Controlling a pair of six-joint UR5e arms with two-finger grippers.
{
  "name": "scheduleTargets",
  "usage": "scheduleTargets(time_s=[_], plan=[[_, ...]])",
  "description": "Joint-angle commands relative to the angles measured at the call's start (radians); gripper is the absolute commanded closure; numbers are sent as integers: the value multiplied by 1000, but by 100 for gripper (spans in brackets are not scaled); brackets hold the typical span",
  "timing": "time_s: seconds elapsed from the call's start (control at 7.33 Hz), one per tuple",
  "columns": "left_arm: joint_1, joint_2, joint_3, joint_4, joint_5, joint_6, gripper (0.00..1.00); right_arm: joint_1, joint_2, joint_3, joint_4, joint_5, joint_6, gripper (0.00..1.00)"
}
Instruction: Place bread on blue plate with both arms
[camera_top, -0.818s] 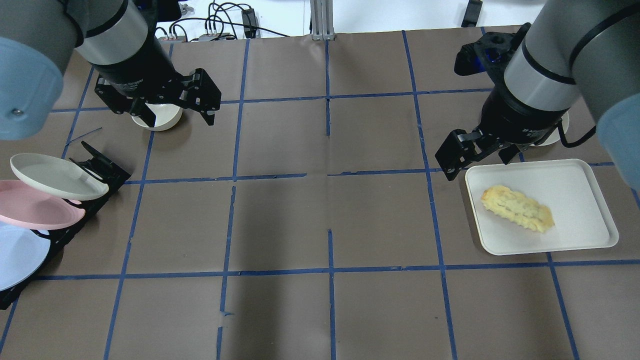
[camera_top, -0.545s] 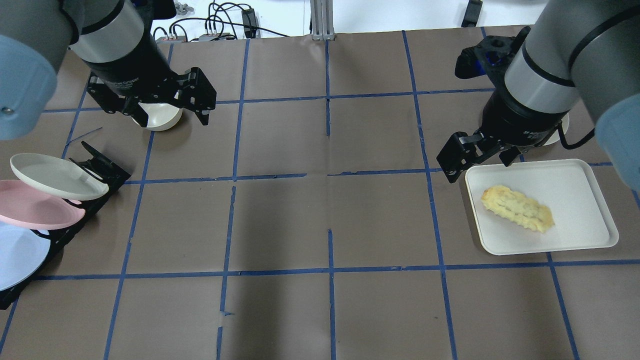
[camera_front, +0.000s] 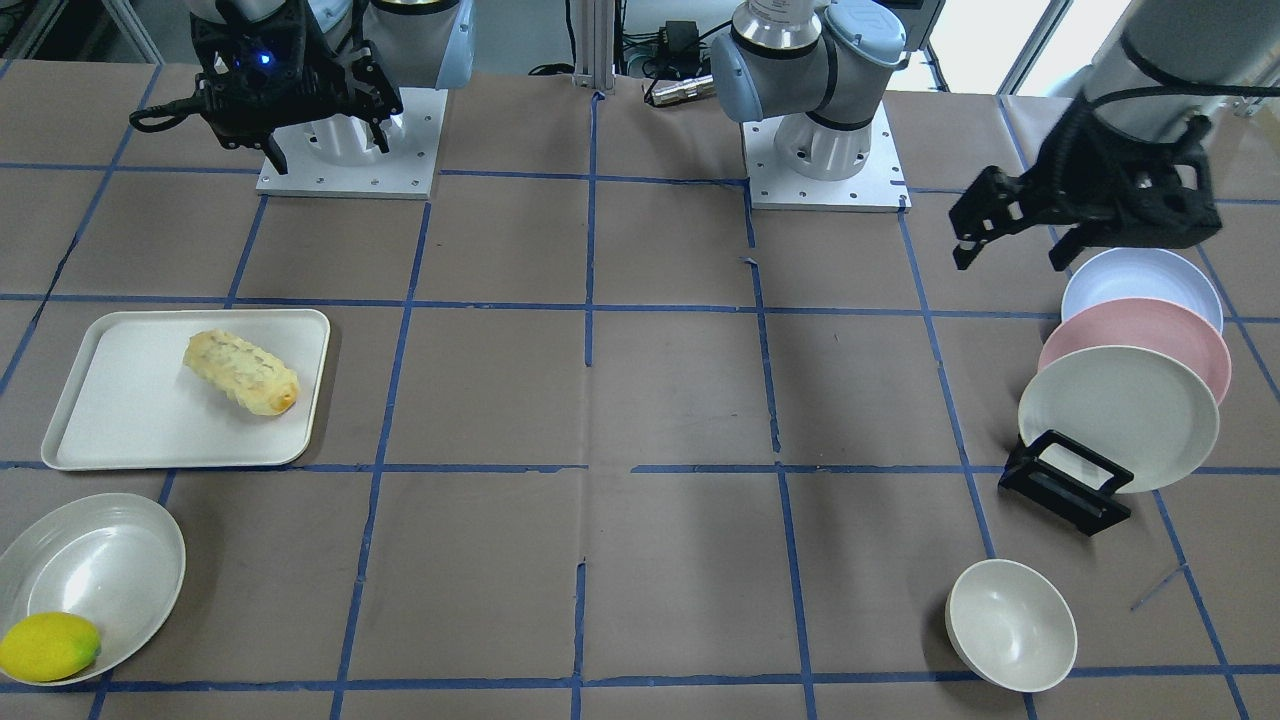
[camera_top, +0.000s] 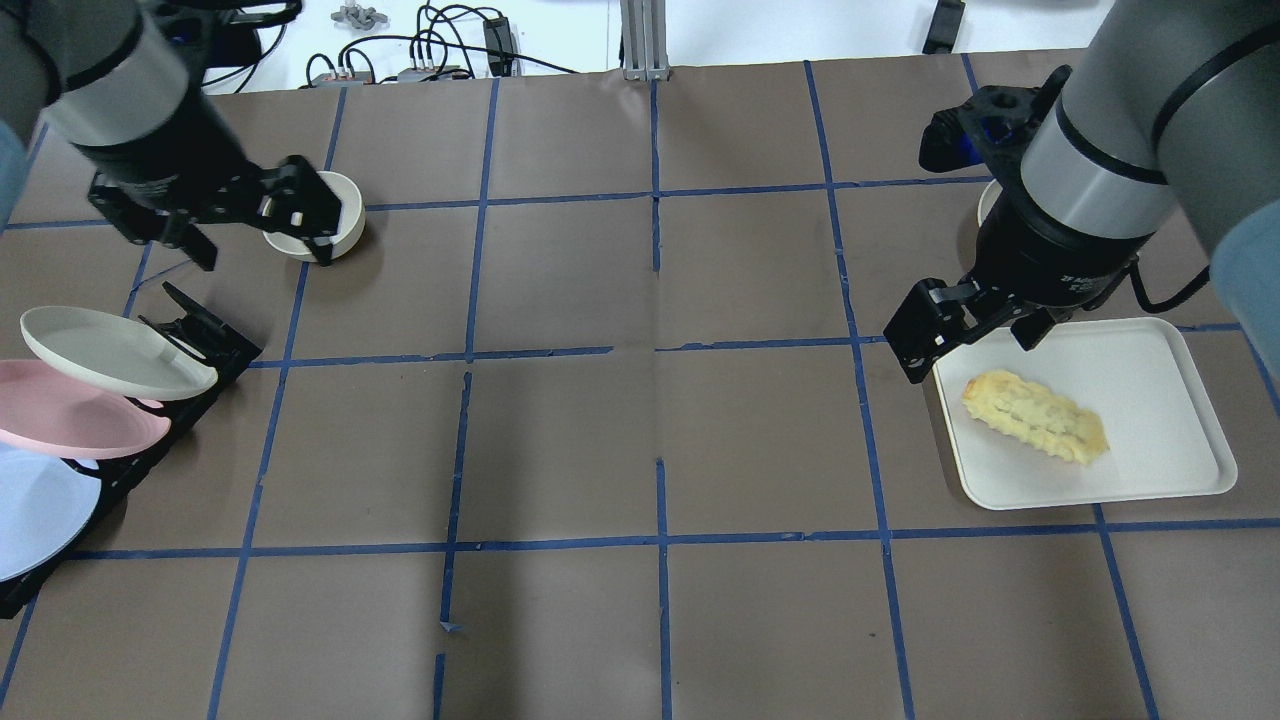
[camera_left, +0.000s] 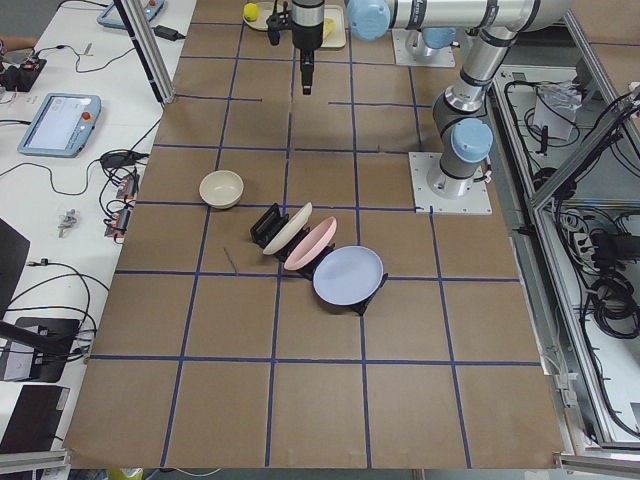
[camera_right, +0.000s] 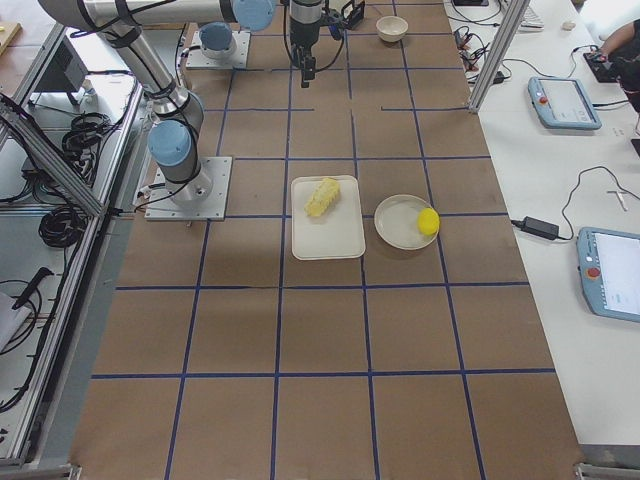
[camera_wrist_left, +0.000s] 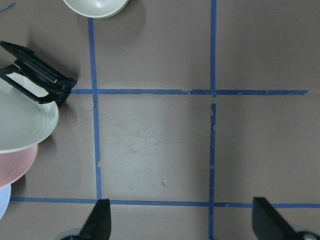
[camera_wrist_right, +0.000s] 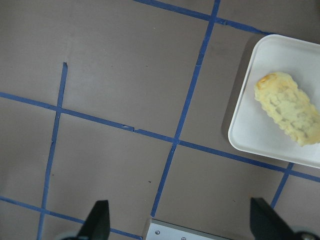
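The bread (camera_top: 1035, 417) lies on a white tray (camera_top: 1150, 335) at the right; it also shows in the front view (camera_front: 240, 372) and the right wrist view (camera_wrist_right: 290, 107). The blue plate (camera_top: 30, 510) stands nearest me in a black rack (camera_top: 200, 335) at the left edge, behind a pink and a cream plate in the front view (camera_front: 1140, 275). My left gripper (camera_top: 262, 258) is open and empty, hovering high over the bare table to the right of the rack. My right gripper (camera_top: 970, 358) is open and empty, above the tray's near left corner, short of the bread.
A pink plate (camera_top: 70, 420) and a cream plate (camera_top: 110, 350) stand in the same rack. A small cream bowl (camera_top: 352, 215) sits beyond the left gripper. A larger bowl (camera_front: 90, 570) holding a lemon (camera_front: 48, 647) sits beyond the tray.
My left gripper has moved left, closer to the rack. My right gripper has shifted slightly toward the tray. Both stay open.
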Motion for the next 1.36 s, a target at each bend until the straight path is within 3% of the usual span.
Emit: scheduleTargets(time_s=[0.0, 0.41, 0.68, 0.82, 1.09, 1.23], plan=[[248, -17, 1, -63, -30, 299, 0, -7, 1, -7, 3, 2, -3, 0], [504, -75, 17, -71, 28, 592, 0, -4, -1, 8, 4, 8, 0, 0], [646, -228, 71, -56, 47, 721, 0, -4, 1, 8, 4, 8, -1, 0], [681, -323, 157, -27, 47, 784, 0, -4, 1, 8, 6, 8, -3, 0], [700, -609, 379, -44, 66, 857, 0, -4, 1, 8, 6, 7, -4, 0], [680, -655, 410, -68, 88, 863, 1, -4, 1, 10, 6, 7, -4, 0]])
